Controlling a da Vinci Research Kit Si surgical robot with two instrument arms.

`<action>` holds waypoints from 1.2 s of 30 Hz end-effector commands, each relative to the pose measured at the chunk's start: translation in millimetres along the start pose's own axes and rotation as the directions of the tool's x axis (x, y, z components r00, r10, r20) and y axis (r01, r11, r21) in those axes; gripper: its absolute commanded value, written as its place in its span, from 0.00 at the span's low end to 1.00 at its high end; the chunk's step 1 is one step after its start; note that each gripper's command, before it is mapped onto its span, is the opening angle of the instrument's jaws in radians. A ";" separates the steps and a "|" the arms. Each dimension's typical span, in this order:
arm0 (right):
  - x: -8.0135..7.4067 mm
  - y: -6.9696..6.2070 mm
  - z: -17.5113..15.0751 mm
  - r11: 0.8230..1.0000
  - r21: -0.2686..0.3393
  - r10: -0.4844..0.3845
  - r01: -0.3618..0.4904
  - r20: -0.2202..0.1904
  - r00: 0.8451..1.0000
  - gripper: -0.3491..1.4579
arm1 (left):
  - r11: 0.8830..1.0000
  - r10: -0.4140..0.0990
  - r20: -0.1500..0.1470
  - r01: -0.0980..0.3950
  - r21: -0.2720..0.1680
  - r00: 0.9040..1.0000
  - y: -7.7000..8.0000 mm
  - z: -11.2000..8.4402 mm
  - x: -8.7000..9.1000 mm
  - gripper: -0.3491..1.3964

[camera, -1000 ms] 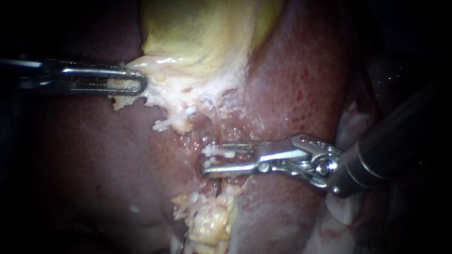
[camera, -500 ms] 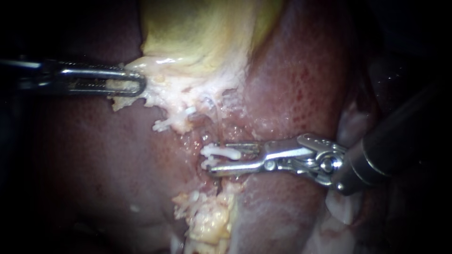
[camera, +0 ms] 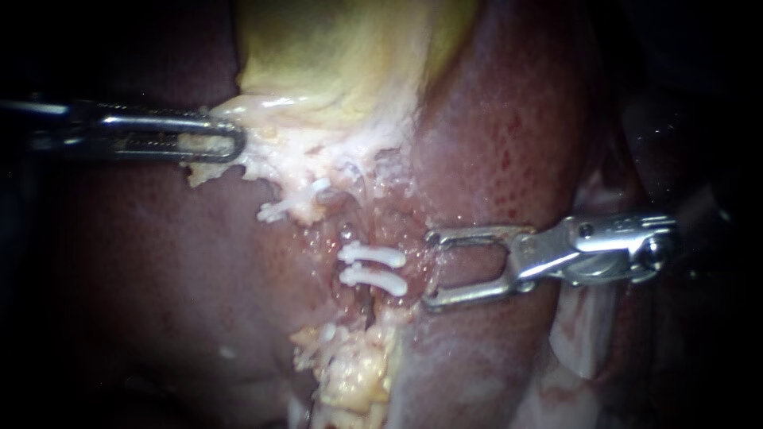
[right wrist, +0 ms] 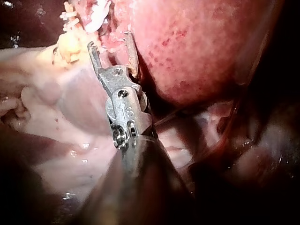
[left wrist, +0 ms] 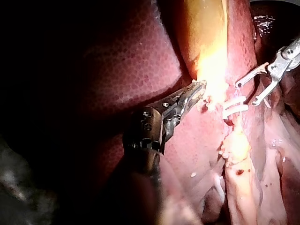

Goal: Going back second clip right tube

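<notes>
2 white clips (camera: pixel 372 254), yellow gallbladder (camera: pixel 334 56), dark red liver (camera: pixel 509 143) with fine brighter speckles

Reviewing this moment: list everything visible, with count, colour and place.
Liver: one, dark red, lies around and behind everything else.
Gallbladder: one, yellow-green, top centre of the endoscope view.
Pale tissue: one patch, whitish, at the gallbladder's lower edge.
Clips: two, white, side by side below the pale tissue, clear of both instruments.
White bits: a few, at the pale tissue's lower edge; too small to tell what they are.
Fat lump: one, yellowish, below the clips.
Left instrument: one, metal, jaws shut on the pale tissue's edge.
Right instrument: one, metal, jaws open and empty, just beside the clips.
</notes>
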 end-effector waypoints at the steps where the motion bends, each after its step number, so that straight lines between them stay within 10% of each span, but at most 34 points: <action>1: 0.3 0.0 -0.4 1.000 -0.002 -0.021 0.021 0.001 1.000 0.47 | 1.000 0.000 0.000 0.000 0.000 1.000 0.0 0.0 0.0 0.00; 17: 2.2 0.2 -2.8 0.993 -0.012 -0.117 0.117 0.003 0.993 0.47 | 1.000 0.001 -0.001 -0.001 0.002 1.000 -0.2 0.6 -0.1 0.00; 36: 2.3 0.0 -2.8 0.989 -0.013 -0.146 0.146 0.004 0.989 0.47 | 1.000 0.009 0.008 -0.009 -0.019 1.000 -1.5 5.7 -1.9 0.00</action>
